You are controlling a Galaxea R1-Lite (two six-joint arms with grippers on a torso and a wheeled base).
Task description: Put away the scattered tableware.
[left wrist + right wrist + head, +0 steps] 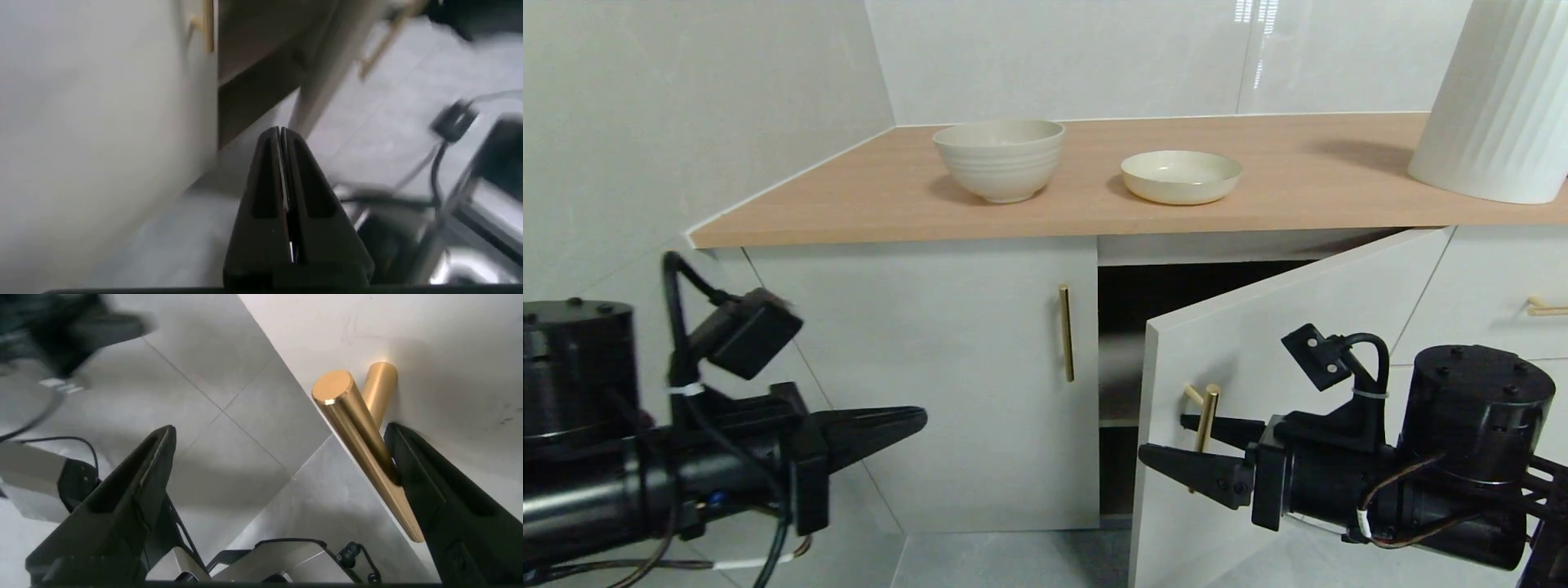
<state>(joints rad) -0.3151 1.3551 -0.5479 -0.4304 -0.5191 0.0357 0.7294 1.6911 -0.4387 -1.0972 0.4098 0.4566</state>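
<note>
A wooden countertop (1298,196) runs along the tiled wall above a white cabinet (915,367), whose right-hand door (1282,327) stands swung out, apparently to open the dark shelf space (1119,384) for storage. A tall ribbed white vessel (1494,98) occupies the counter's far right. The 2 pieces of tableware sit well apart on top and near the middle: a deep ridged bowl (999,159) and, to its right, a shallow dish (1181,175), both a little back from the front edge with bare wood around them. Below, the right gripper (1164,438) has its fingers spread wide to either side of the door's gold handle (1207,416), clamping nothing; contact cannot be judged. The left gripper (919,418) hangs before the closed left door, fingers pressed together and empty. Floor room lies between the arms.
</note>
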